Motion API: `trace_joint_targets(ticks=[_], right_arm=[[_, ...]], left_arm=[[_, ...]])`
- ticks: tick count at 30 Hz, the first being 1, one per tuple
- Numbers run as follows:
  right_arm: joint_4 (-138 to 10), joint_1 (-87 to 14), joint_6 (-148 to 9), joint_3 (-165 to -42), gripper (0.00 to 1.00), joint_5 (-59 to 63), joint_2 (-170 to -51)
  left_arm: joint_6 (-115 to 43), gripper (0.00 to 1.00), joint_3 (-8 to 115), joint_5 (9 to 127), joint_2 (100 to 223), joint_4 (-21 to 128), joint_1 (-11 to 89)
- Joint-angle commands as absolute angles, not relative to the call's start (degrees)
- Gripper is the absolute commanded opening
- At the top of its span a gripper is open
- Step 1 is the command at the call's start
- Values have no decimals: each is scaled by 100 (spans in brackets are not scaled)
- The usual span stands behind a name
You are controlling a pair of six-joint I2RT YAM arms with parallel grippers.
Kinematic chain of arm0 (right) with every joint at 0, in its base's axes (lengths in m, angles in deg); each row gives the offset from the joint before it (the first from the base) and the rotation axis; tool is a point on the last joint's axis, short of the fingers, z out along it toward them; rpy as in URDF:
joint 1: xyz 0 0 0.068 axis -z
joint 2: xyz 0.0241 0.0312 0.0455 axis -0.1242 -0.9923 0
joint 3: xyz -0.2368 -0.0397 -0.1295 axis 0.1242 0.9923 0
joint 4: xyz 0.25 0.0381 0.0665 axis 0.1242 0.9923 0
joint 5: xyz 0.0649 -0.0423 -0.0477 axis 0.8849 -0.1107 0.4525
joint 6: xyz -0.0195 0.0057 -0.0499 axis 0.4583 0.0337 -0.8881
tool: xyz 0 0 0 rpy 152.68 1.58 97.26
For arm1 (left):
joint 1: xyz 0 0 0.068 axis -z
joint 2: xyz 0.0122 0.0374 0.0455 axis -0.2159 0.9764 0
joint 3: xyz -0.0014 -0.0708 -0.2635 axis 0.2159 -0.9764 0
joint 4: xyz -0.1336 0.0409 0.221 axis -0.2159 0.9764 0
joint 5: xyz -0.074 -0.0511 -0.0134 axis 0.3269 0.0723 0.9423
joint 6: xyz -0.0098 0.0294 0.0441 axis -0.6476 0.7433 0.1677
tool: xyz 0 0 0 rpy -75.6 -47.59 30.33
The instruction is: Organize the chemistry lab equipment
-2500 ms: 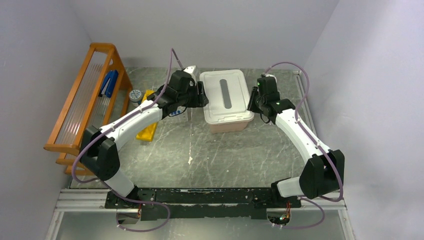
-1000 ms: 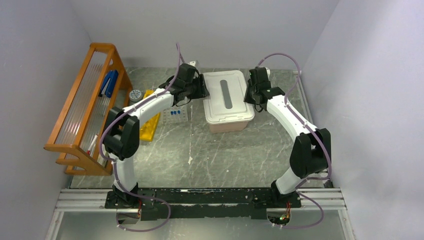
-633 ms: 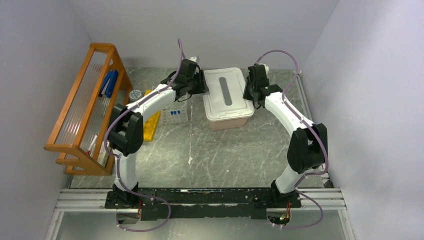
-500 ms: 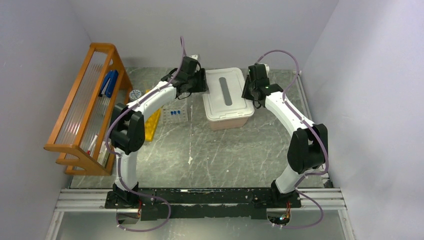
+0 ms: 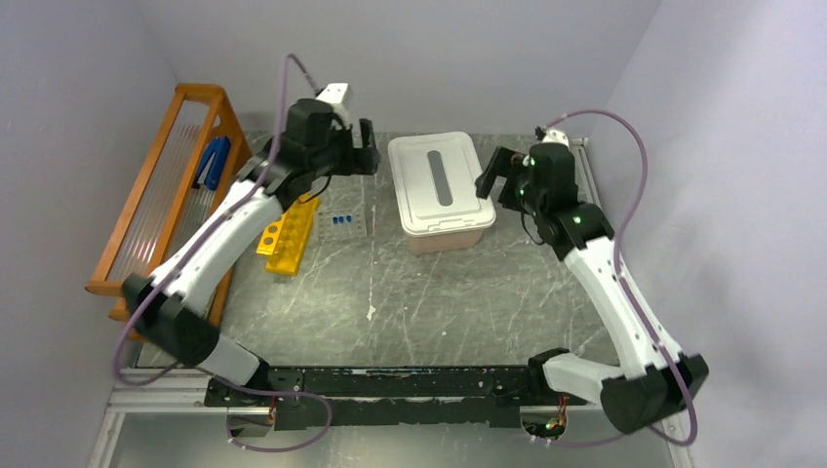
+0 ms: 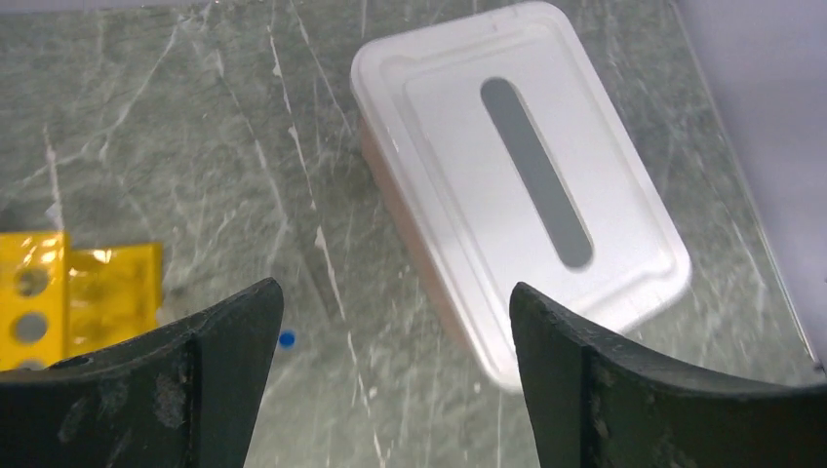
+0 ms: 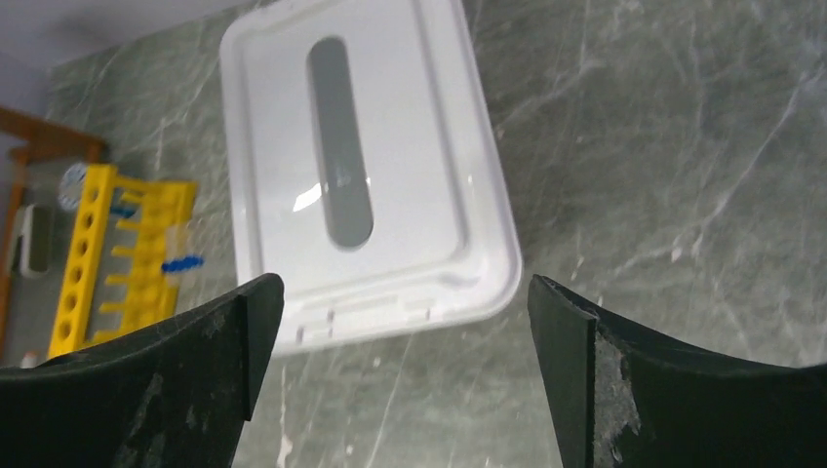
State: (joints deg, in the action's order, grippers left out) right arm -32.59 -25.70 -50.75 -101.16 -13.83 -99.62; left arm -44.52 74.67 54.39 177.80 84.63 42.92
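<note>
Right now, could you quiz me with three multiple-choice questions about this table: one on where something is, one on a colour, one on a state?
1. Seen from above, the yellow rack lies:
A) left of the tub
B) right of it
C) on top of it

2. The lid is:
A) green
B) white
C) black

3. The lid is:
A) leaning on a wall
B) flat on the table
C) closed on the tub

Answers:
1 A, the top view shows the yellow rack on the tub's left.
2 B, it looks white in all three views.
3 C, it covers the tub's top.
</note>
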Motion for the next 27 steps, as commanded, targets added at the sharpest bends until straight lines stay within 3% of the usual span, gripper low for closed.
trace_joint_targets(ticks=[1,8,13,19,27], right_arm=[[-2579,-2692,-4737,-9400,100,-1010,-9123],[-1854,-2704,-4126,-8593,100,-1561,-7637],[-1140,-2707,-4035,-8950,100,-2175,-7368],[-501,-2704,-4304,-9057,100,-2447,-6766],[-230,-2693,-4662,-9422,100,-2346,-6312]], left_arm=[[-4094,89,6597,5914,16512,8865,4270],[-3836,87,5209,6004,14282,9452,4270],[-3996,88,5091,5017,13076,10399,4270],[-4180,88,5267,4373,12420,11348,4270],[-4328,89,4940,4481,11958,11439,4270]])
